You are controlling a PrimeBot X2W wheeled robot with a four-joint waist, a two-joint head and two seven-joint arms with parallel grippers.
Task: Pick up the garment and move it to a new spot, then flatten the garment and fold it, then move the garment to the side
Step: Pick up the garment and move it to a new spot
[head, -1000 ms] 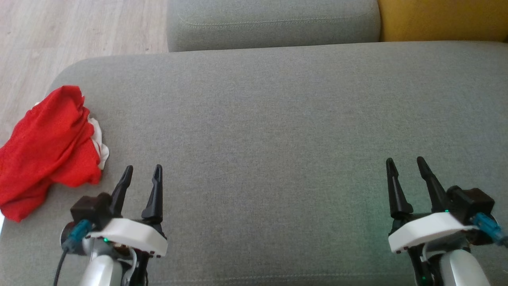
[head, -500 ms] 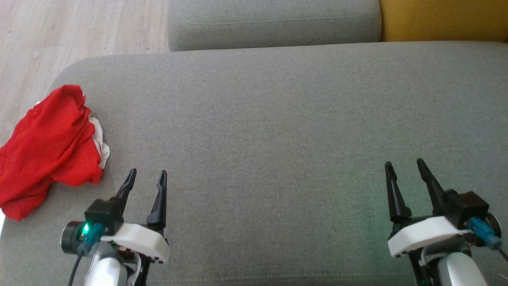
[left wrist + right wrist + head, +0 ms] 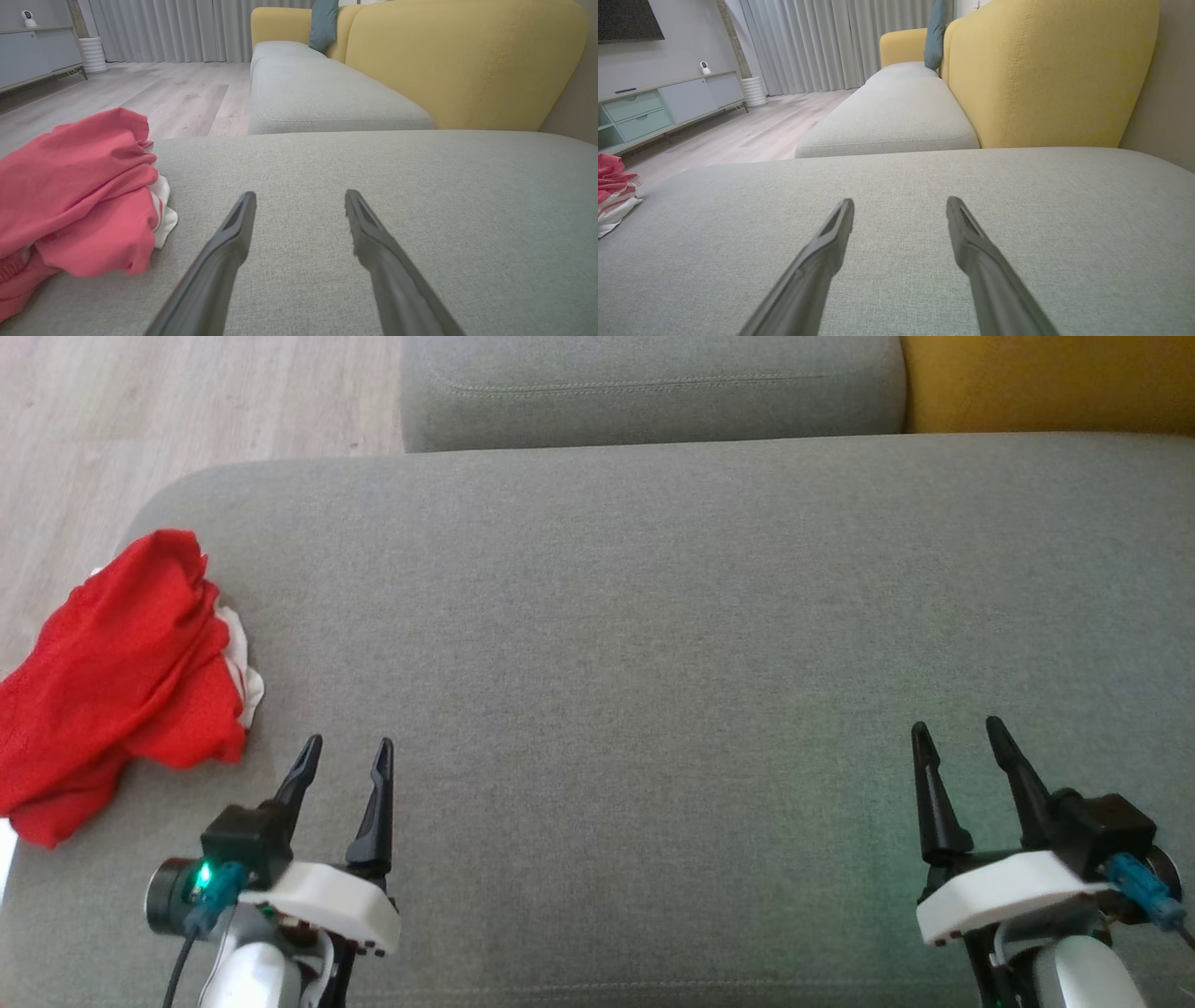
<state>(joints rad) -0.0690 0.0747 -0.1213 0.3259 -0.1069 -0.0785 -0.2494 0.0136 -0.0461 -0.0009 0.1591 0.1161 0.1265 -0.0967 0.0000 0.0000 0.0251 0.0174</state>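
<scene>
The garment is a crumpled red heap with a white part showing at its right side, lying at the left end of the grey sofa seat. My left gripper stands open just right of it, apart from it, with nothing between its fingers. In the left wrist view the garment bulks to the left of the open left gripper. My right gripper is open at the lower right over bare cushion. The right wrist view has the garment at its far left edge and the right gripper empty.
A second grey seat cushion lies beyond the near one, with a yellow backrest at the right. Wooden floor runs past the seat's left edge. A low cabinet stands across the room.
The left gripper drew back slightly toward me and rolled at the wrist. The head view shifted a little. The garment lies as before.
</scene>
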